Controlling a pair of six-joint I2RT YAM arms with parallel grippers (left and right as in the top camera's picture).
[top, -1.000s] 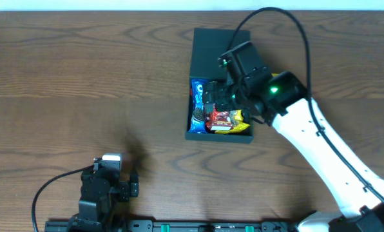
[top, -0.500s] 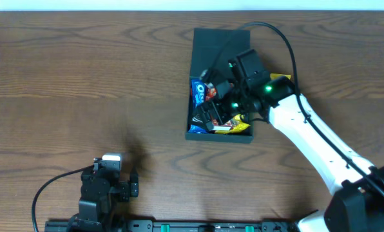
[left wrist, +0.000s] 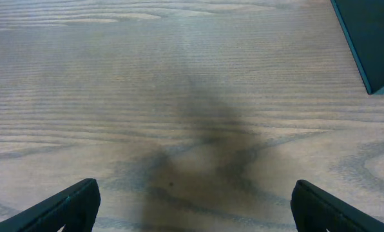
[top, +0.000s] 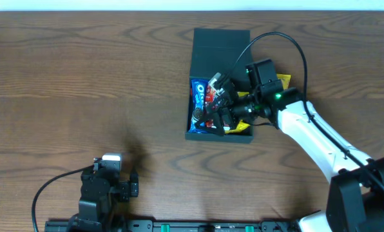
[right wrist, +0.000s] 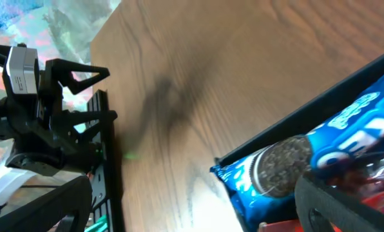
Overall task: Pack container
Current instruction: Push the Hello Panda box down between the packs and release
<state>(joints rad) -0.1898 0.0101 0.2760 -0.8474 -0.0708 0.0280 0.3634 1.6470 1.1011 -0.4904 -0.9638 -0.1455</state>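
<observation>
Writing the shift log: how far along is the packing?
Done: an Oreo packet and a red packet lie in the container. In hand: the right gripper hangs open over them. To do: the lid lies open; the left gripper sits open, apart.

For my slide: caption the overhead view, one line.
Open right gripper over a blue cookie packet in the dark teal-black matte rectangular container; left gripper open, far away.

Dark teal container point(top: 221, 40), blue cookie packet point(top: 196, 98)
</observation>
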